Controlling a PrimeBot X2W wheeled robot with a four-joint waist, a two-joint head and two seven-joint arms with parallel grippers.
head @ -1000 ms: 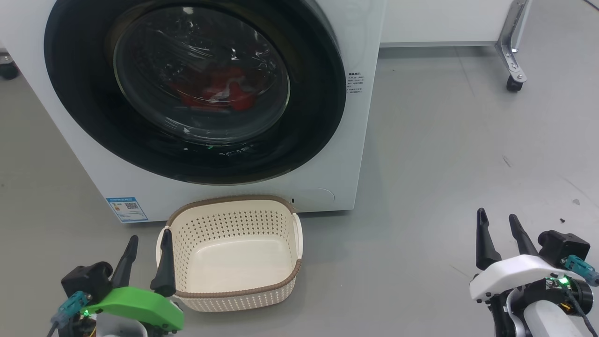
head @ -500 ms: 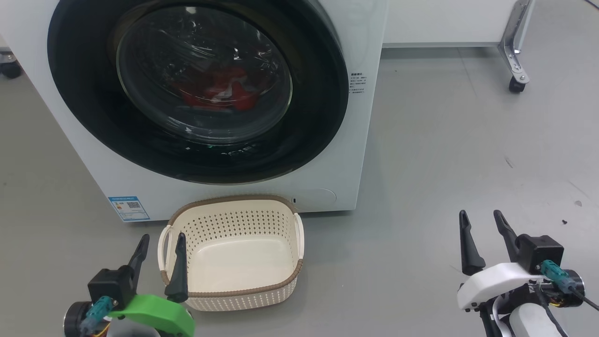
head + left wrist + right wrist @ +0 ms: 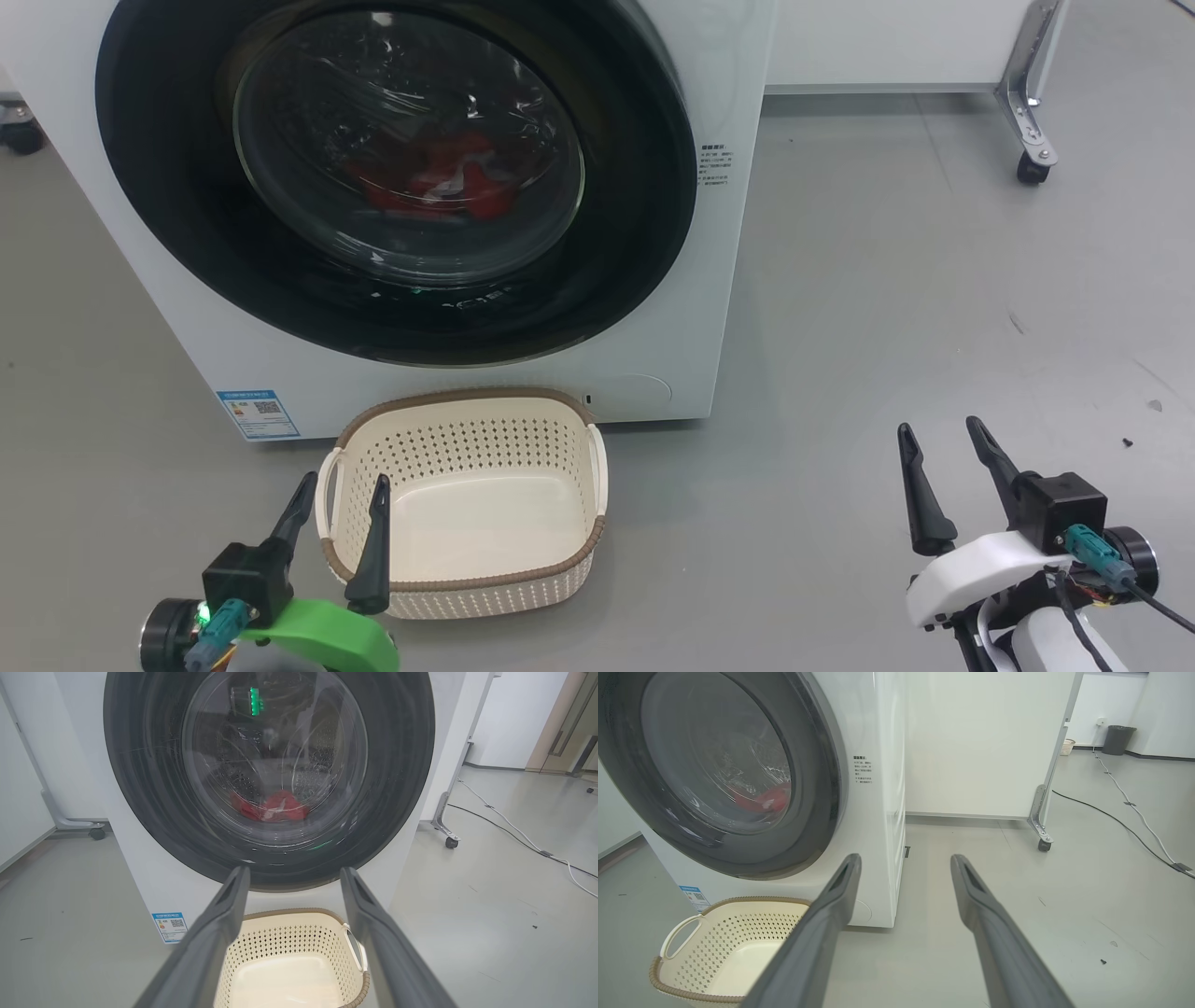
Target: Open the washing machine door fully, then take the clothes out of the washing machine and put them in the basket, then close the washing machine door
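before reaching for anything, note the washing machine door (image 3: pixel 411 252) shut flush against the white front of the washing machine (image 3: pixel 653 373), glossy black rim all round, no handle or gap plain from the head view. red clothes (image 3: pixel 429 182) heaped low in the drum, behind the bulging glass. basket (image 3: pixel 485 597) empty on the grey floor (image 3: pixel 840 327), just before the machine's foot, below the door. left gripper (image 3: pixel 344 485) low by the basket's near left corner, fingers spread wide, nothing between them. right gripper (image 3: pixel 938 427) well off to the right over bare floor, likewise spread and empty.

judged stage: first step not yet begun.

likely trouble from here:
- slipping off the smooth rim for want of a lip to hook, long thin fingers skating on gloss.
- striking the glass bowl instead of the edge, through aiming too near the centre.
- swinging the door out over the basket's place; hinge side not discernible, so no telling about clearance.
- nudging the light basket with the left fingers, so near its handle, and shoving it away from under the drum mouth.
- later, snagging soft fabric at the drum mouth and dropping it short of the basket.
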